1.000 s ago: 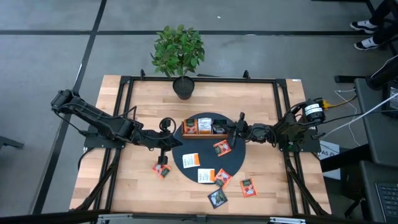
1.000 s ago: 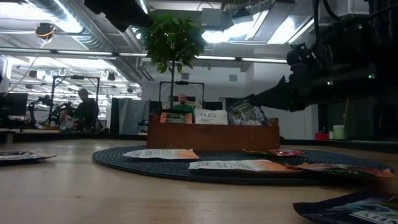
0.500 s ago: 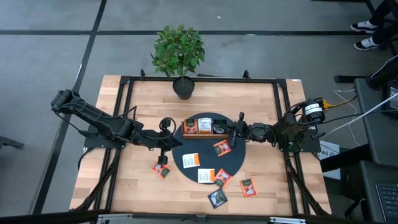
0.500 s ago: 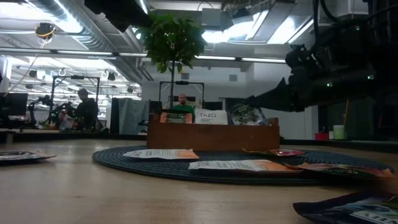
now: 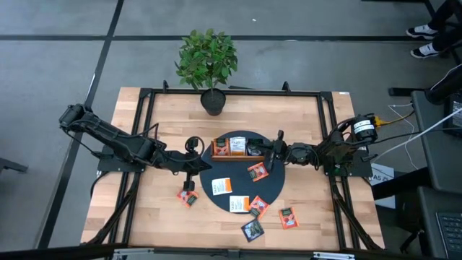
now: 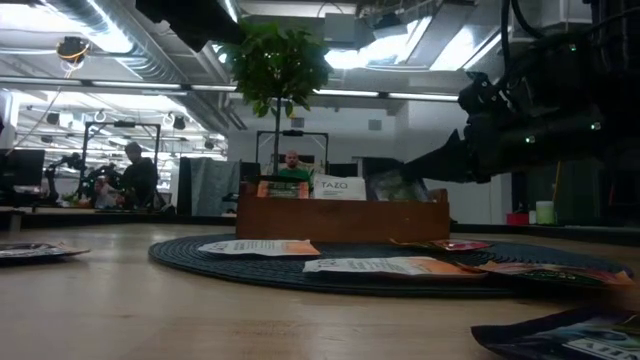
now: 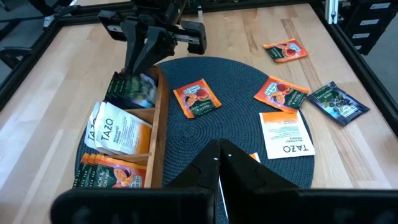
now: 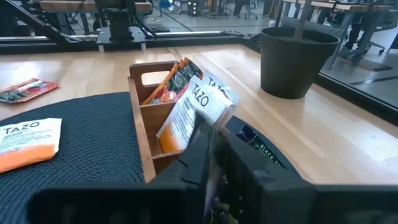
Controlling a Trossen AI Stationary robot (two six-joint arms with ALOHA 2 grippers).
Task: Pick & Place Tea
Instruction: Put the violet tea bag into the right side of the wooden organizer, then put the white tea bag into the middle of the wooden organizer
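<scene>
High view at inspection: the wooden tray (image 5: 237, 148) stood on the dark round mat (image 5: 242, 180) and already held tea sachets in all three compartments. The left wrist view showed orange ones nearest, white in the middle and dark ones at the far end. The right gripper (image 5: 272, 149) was at the tray's right-hand end over the dark sachets; whether its fingers were parted or gripping, I could not tell. The left gripper (image 5: 190, 167) waited just off the mat's left edge, fingers shut and empty. Loose tea sachets (image 5: 258, 172) remained outside the tray: several on the mat, others on the bare table (image 5: 303, 115). The task was judged part done. The table was pale wood within a black frame, with a potted plant (image 5: 208, 59) at its far edge. The low view showed an open workroom with people beyond.
</scene>
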